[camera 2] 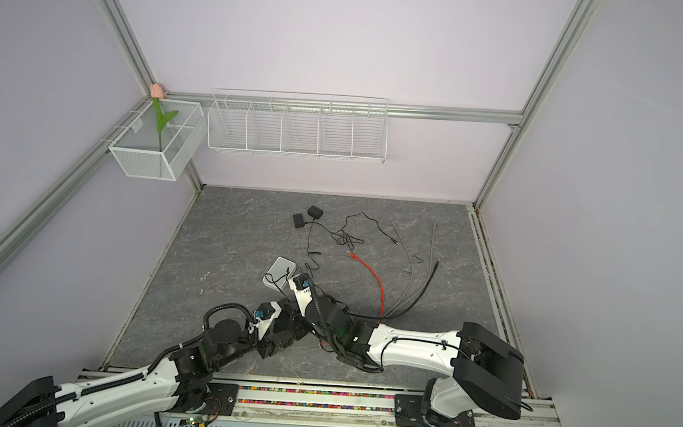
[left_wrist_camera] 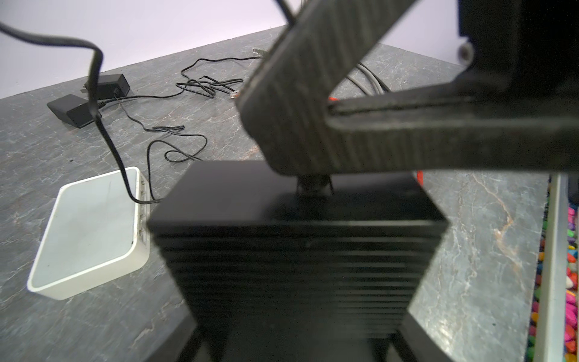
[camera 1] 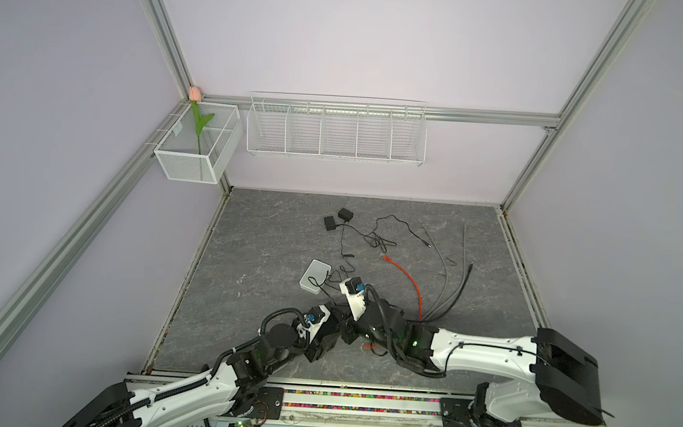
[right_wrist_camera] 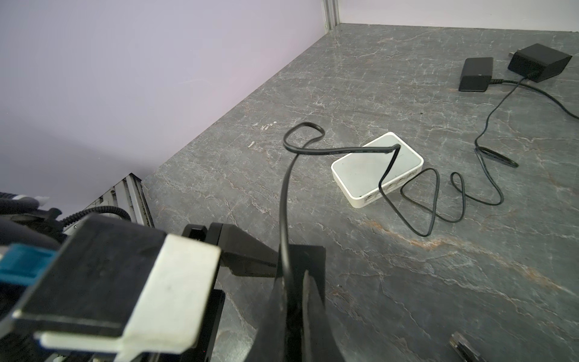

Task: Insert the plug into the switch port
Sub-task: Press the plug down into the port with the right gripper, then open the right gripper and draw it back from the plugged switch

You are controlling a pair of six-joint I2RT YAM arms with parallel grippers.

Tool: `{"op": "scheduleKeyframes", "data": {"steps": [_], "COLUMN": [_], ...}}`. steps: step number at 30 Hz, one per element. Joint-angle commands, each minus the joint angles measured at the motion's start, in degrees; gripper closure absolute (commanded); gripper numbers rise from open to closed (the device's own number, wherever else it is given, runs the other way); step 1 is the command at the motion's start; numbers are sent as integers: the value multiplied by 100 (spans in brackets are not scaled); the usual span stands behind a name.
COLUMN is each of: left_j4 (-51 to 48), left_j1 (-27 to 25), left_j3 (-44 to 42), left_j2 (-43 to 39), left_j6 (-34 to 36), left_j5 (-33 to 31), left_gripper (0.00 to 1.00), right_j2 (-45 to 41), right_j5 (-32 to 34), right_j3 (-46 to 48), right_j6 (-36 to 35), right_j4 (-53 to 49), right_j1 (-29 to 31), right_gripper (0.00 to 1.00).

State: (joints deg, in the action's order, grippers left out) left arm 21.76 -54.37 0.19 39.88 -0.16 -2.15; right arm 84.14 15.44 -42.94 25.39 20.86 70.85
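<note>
Grey, marble-veined desk [camera 1: 255,232], enclosed by lilac walls [camera 1: 366,37] braced with aluminium rails [camera 1: 160,21].

Left corner: white mesh basket [camera 1: 187,167] hung on the rail, one artificial tulip [camera 1: 195,93] upright in it. A small pale tag [camera 1: 177,128] sits on its wall, print too small to read.

Back wall: white wire rack [camera 1: 335,135], five bays.

Desk, middle: white box [camera 1: 315,276] lying flat, a row of ports along one side. Two black adapters [camera 1: 330,223] lie side by side well behind it, thin leads trailing forward. Any marking on these casings is too small to read.

Left hand [camera 1: 334,338]: jaws spread around a black ribbed box [left_wrist_camera: 297,250], gripping it near the white box, on the arms' side.

Right hand [right_wrist_camera: 293,291]: pinched tight on a black cable [right_wrist_camera: 283,203] that loops over the white box. The plug [left_wrist_camera: 313,185] at its fingertips touches the black ribbed box's top face; whether it is seated cannot be told.

Behind the right arm: orange cable [camera 1: 408,276], grey cables [camera 1: 444,268] and one dark cable [camera 1: 461,290], fanned across the desk.

Front edge: channel of coloured pebbles [camera 1: 359,396].
</note>
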Motion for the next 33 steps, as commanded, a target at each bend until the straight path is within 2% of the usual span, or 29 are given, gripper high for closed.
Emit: {"op": "scheduleKeyframes", "data": {"steps": [1, 20, 33], "left_j4": [5210, 5159, 4793], "left_j1": [-118, -118, -109], "left_j3": [220, 51, 79], "left_j2": [-262, -465, -624], "left_j6": [470, 497, 511], "left_j5": [605, 505, 431], "left_gripper": [100, 100, 100], "right_j2": [640, 1200, 1067], "right_j5": [-1031, -675, -575], "right_j3": [350, 673, 475], "right_j6": [254, 835, 753], "right_j4": [-1966, -1507, -1953], "right_j1": [445, 720, 720], "right_gripper": [93, 93, 93]}}
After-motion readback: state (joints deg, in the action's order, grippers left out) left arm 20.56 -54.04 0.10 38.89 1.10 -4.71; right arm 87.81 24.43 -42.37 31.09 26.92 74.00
